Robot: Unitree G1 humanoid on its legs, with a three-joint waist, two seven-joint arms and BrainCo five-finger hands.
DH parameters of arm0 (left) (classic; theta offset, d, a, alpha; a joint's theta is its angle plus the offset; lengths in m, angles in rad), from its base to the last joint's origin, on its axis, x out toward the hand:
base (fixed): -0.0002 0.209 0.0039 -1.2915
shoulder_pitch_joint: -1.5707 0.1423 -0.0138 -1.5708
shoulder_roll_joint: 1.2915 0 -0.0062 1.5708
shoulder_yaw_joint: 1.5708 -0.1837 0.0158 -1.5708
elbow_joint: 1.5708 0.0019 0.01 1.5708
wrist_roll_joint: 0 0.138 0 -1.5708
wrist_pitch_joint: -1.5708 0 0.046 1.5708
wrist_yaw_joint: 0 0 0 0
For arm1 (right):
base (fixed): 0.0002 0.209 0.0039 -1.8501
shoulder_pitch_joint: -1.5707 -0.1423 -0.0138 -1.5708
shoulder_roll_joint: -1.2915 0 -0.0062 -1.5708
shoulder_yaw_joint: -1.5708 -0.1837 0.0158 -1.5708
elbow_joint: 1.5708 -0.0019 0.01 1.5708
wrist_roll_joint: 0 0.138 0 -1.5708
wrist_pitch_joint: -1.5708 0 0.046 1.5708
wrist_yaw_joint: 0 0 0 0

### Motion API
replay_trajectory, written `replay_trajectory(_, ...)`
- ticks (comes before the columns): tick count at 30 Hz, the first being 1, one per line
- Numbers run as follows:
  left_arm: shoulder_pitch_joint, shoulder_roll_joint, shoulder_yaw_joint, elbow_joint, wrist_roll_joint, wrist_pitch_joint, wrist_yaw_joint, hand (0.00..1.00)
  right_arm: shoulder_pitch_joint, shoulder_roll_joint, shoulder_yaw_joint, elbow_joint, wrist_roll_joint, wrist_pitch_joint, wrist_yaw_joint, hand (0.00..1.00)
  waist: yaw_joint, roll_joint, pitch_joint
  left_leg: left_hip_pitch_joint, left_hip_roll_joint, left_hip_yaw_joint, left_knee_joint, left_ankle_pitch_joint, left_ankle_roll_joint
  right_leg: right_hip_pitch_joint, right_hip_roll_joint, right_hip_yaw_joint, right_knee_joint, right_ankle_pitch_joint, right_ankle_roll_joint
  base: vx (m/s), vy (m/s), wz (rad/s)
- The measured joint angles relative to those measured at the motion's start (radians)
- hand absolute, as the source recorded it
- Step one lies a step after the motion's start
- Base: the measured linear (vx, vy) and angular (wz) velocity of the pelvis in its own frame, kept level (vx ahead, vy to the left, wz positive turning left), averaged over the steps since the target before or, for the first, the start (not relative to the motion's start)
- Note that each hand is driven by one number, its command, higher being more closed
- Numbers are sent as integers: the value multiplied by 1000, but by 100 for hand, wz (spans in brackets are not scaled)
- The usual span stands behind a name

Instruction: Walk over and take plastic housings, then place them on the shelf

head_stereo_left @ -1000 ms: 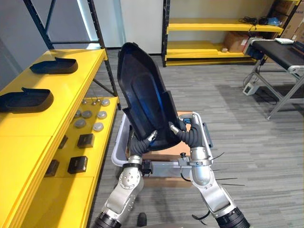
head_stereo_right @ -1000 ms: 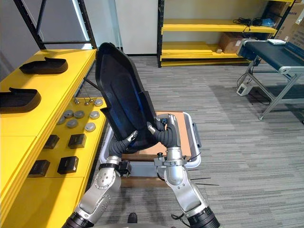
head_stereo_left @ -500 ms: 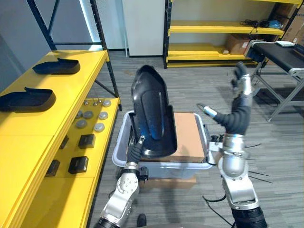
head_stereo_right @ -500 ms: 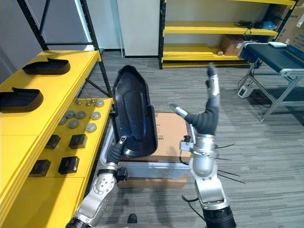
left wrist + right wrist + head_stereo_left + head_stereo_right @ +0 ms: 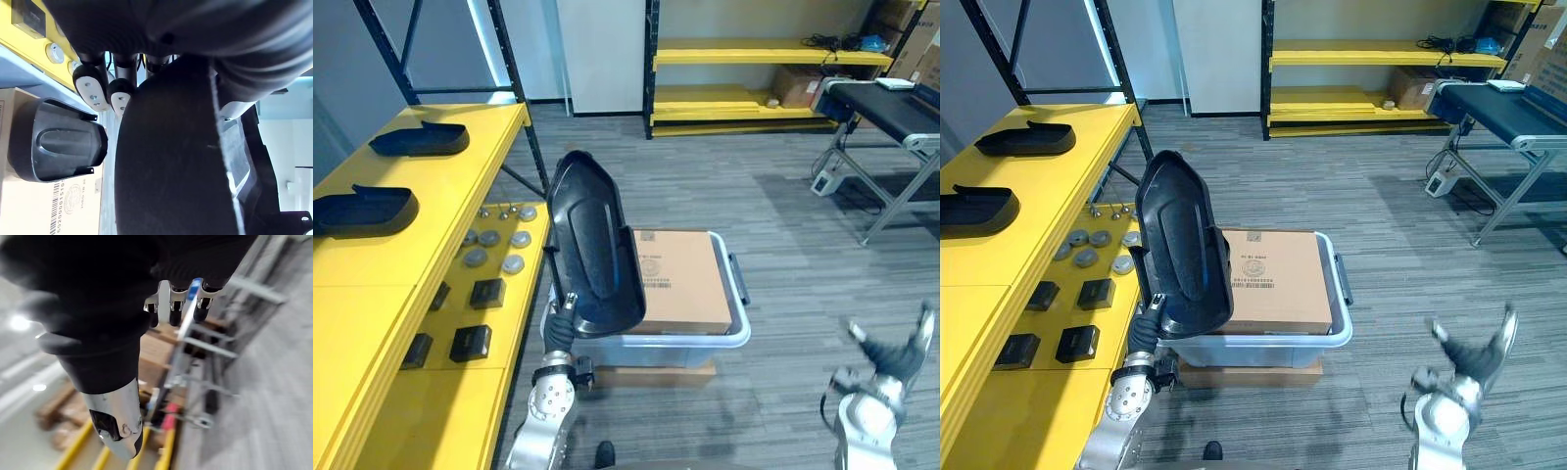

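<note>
A large black plastic housing (image 5: pixel 592 245) stands upright over the left end of the white bin (image 5: pixel 705 338). My left hand (image 5: pixel 563 328) is shut on its lower edge from below, one finger (image 5: pixel 570 300) lying on the front face. In the left wrist view the housing (image 5: pixel 171 171) sits right against the palm, with fingers (image 5: pixel 90 85) behind it. My right hand (image 5: pixel 891 357) hangs low at the right, open, its fingers spread and holding nothing. Two more black housings (image 5: pixel 419 139) (image 5: pixel 362 211) lie on the yellow shelf (image 5: pixel 372 284) to the left.
A cardboard box (image 5: pixel 680 279) fills the bin. The shelf's lower tier carries grey discs (image 5: pixel 494 250) and small black boxes (image 5: pixel 470 343). A dark upright post (image 5: pixel 514 98) stands at the shelf's end. A yellow rack (image 5: pixel 754 59) and a conveyor (image 5: pixel 881 103) stand far off.
My right hand let go of the housing, swung up, then dropped low to the right. The housing sank lower and leans toward the shelf, held by the left hand alone.
</note>
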Motion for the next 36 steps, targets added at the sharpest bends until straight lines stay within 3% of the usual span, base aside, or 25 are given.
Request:
replay_trajectory(4,0,-6,2,-3,-2,-3,-2,100,7,40,-7,295,110,18,62,0,5,-3,2,8,1,1,0,-5,7,16,0,-20,5,-6,4,-1,-9,8)
replay_trajectory(8,-2,-15,2,-13,-5,-8,-18,100,16,76,21,409,149,38,113,0,15,-6,10,3,-5,14,1,-11,10,21,-10,-74,63,-50,13,-39,-12,42)
replay_trajectory(11,-7,-42,0,-77,-5,-13,-20,100,2,82,62,415,156,39,127,0,20,0,42,-72,-40,-48,74,-17,17,11,-46,-213,166,-110,14,-36,12,143)
replay_trajectory(12,-8,-47,0,-95,-5,-16,-19,100,-4,81,67,416,156,38,129,0,25,-6,50,-98,-48,-44,88,-48,41,13,-63,-275,179,-118,16,-49,65,218)
replay_trajectory(13,-11,-49,2,-116,-6,-28,-17,100,-28,82,74,423,154,34,135,0,28,-25,64,-141,-48,57,150,-97,83,16,-116,-370,177,-125,18,-23,62,198)
replay_trajectory(14,-14,-52,3,-121,-7,-35,-13,100,-41,69,82,433,153,31,137,0,32,-24,71,-164,-31,129,205,-105,94,22,-131,-402,189,-129,19,23,87,199)
replay_trajectory(15,-17,-65,3,-123,-11,-45,-12,100,-57,46,90,436,143,31,143,0,48,-8,83,-182,16,280,306,-128,121,34,-147,-463,217,-144,29,76,64,159)
replay_trajectory(16,-20,-76,2,-119,-12,-52,-12,100,-74,27,104,441,120,31,148,0,51,6,88,-174,50,376,333,-163,113,54,-162,-520,250,-166,47,89,76,152)
replay_trajectory(18,-20,-76,0,-118,-13,-54,-10,100,-99,18,129,448,96,31,159,0,55,0,90,-169,50,459,322,-178,132,77,-194,-575,268,-168,51,72,75,118)
replay_trajectory(19,-27,-69,-1,-112,-13,-65,-7,100,-128,18,134,466,85,30,166,0,49,-9,95,-145,42,518,306,-193,123,101,-199,-615,241,-169,60,118,94,124)
replay_trajectory(23,-56,-41,-28,-60,-17,-75,-14,100,-194,23,145,542,67,37,169,0,48,-22,99,-141,-23,505,301,-205,135,156,-222,-654,187,-175,82,104,107,77)
replay_trajectory(25,-59,-37,-33,-47,-22,-75,-17,100,-202,22,167,560,35,43,176,0,52,-41,109,-157,-51,466,379,-274,153,171,-269,-667,263,-178,70,171,120,51)
replay_trajectory(26,-62,-37,-33,-41,-22,-74,-18,100,-203,20,167,559,30,44,178,0,51,-42,113,-159,-54,454,400,-291,157,164,-285,-646,314,-180,44,207,130,51)
replay_trajectory(27,-74,-33,-39,-26,-22,-71,-17,100,-202,18,168,561,26,46,181,0,38,-38,118,-151,-54,424,421,-315,163,115,-299,-541,436,-177,-38,224,119,55)
replay_trajectory(31,-94,-13,-21,-18,-19,-67,2,100,-199,23,177,563,21,53,187,0,-1,-40,128,-51,-56,321,363,-314,158,-55,-136,-126,516,-282,3,256,65,66)
replay_trajectory(35,-132,-24,-43,-20,2,-67,19,100,-155,20,204,511,21,55,184,0,-12,-41,130,18,-82,195,379,-323,143,-212,-30,99,493,-276,10,223,-25,100)
replay_trajectory(36,-136,-26,-45,-23,4,-67,21,100,-152,20,206,511,20,55,184,0,-12,-47,130,15,-86,183,384,-325,139,-217,-26,114,486,-273,13,194,-112,151)
